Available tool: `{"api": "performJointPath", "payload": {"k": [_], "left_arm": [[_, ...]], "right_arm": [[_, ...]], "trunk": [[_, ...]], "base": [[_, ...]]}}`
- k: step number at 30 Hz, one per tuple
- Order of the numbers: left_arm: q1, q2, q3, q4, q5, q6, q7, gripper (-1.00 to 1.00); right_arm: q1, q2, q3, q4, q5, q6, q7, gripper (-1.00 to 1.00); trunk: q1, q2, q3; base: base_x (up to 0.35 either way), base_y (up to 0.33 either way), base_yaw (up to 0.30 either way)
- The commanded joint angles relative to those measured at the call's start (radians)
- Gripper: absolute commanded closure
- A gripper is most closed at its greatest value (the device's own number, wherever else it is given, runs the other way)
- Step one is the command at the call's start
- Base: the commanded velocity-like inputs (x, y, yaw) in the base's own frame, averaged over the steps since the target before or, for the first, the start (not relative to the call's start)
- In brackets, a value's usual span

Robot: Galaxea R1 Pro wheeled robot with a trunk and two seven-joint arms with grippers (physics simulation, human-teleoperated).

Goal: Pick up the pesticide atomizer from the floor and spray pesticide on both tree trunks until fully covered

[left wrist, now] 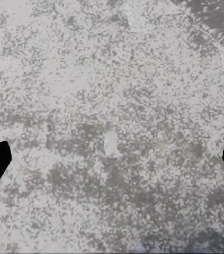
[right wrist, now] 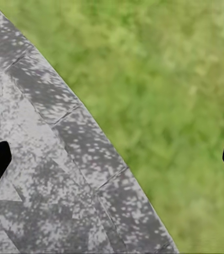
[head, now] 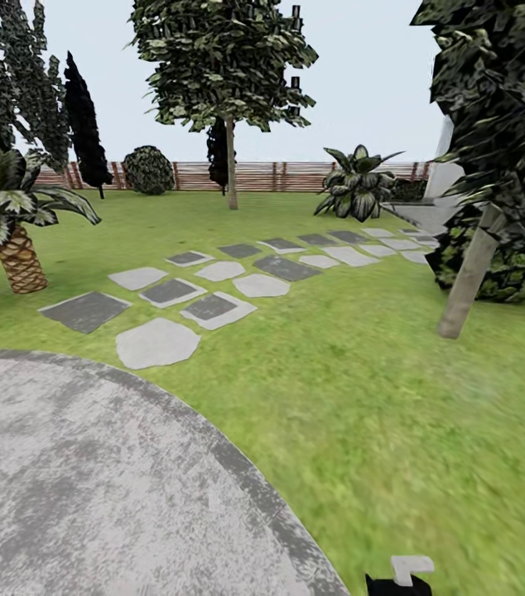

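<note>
- Green lawn (head: 378, 430) fills the garden, ringed by a brown slat fence (head: 254, 175).
- A grey round paved patch (head: 89, 480) lies nearest.
- One tree (head: 231, 161) stands far ahead; another tree trunk (head: 468, 277) leans near right.
- Stepping stones (head: 213, 290) cross between them.
- A short palm (head: 18, 257) stands left.
- The left hand (left wrist: 112, 161) and right hand (right wrist: 112, 161) both spread wide, empty.
</note>
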Motion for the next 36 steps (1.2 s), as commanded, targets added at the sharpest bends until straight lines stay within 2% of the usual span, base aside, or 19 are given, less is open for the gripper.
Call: {"api": "performJointPath", "payload": {"k": [1, 7, 16, 24, 36], "left_arm": [[0.0, 0.0, 0.0, 0.0, 0.0, 0.0, 0.0, -1.0], [0.0, 0.0, 0.0, 0.0, 0.0, 0.0, 0.0, -1.0], [0.0, 0.002, 0.002, 0.0, 0.0, 0.0, 0.0, -1.0], [-0.001, 0.0, -0.003, -0.001, -0.011, 0.0, -0.015, -1.0], [0.0, -0.001, -0.003, -0.002, -0.005, 0.0, -0.015, -1.0]], "right_arm": [[0.0, 0.0, 0.0, 0.0, 0.0, 0.0, 0.0, -1.0], [0.0, 0.0, 0.0, 0.0, 0.0, 0.0, 0.0, -1.0], [0.0, 0.0, 0.0, 0.0, 0.0, 0.0, 0.0, -1.0], [0.0, 0.0, 0.0, 0.0, 0.0, 0.0, 0.001, -1.0], [0.0, 0.0, 0.0, 0.0, 0.0, 0.001, 0.001, -1.0]], "trunk": [[0.0, 0.0, -0.001], [0.0, 0.0, -0.006], [0.0, 0.0, -0.006], [0.0, 0.0, -0.006], [0.046, -0.084, -0.045]], "base": [[0.244, 0.243, 0.227], [0.244, 0.243, 0.196], [0.231, 0.229, 0.017], [0.024, 0.024, 0.0], [0.0, 0.0, 0.0]]}}
